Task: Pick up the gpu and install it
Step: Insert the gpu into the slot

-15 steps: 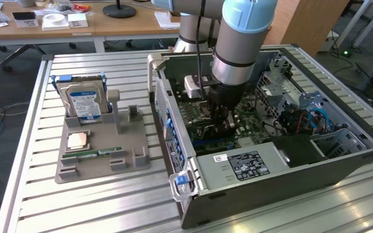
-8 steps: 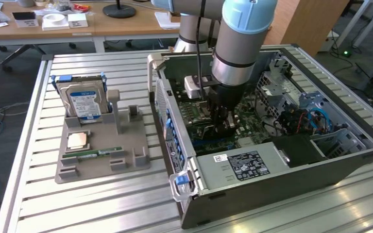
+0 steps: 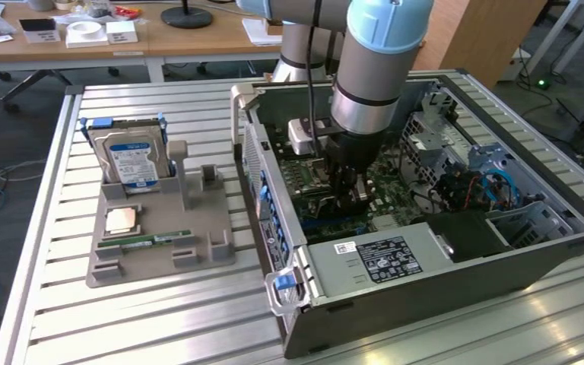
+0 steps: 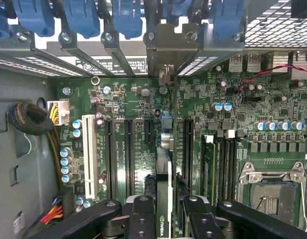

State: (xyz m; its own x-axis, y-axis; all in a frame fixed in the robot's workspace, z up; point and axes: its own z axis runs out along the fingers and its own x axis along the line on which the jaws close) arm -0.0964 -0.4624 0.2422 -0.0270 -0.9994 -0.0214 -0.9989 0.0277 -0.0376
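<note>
We see the end effector (image 4: pixel 162 211) pinching the gpu (image 4: pixel 162 184) edge-on above the motherboard (image 4: pixel 203 99). It is inside the open computer case (image 3: pixel 455 266), near the counter's (image 3: pixel 119 319) middle.

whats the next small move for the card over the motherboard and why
Probably a slow push straight down. The end effector grips the gpu edge-on, upright, inside the computer case. In the wrist view the card lines up with a slot on the motherboard; whether it is seated cannot be told.

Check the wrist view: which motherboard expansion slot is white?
The long white slot nearest the yellow-wire cable bundle; the other slots beside it are black.
</note>
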